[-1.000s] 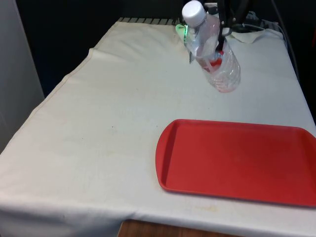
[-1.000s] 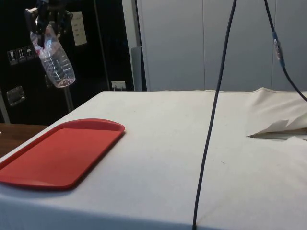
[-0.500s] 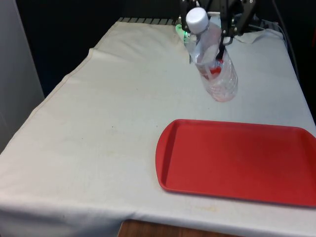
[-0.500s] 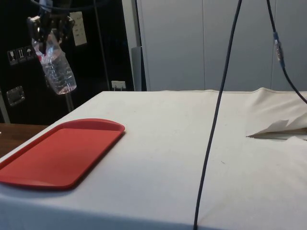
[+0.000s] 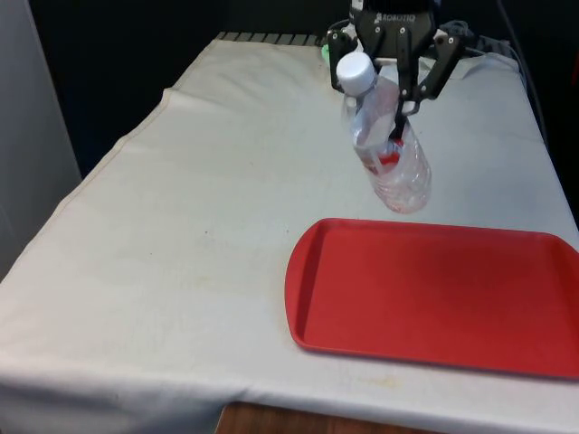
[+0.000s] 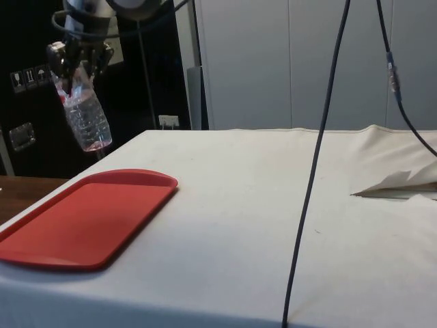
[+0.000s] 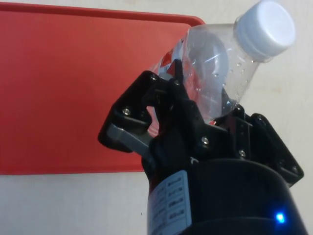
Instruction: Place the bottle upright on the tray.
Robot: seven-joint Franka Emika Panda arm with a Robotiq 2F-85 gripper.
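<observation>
One bottle [image 5: 384, 145], clamped on its upper part by the end effector [image 5: 395, 113], hangs tilted in the air above the red tray [image 5: 434, 294]; base leads downward, ready for upright placement.

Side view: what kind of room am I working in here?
Probably a lab or test room, not a home: a table under a plain white cloth, dark cabinets behind, loose cables hanging across, and just a tray laid out.

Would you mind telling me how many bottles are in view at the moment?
1. The clear bottle with a white cap hangs tilted in the gripper, in the air above the red tray.
</observation>
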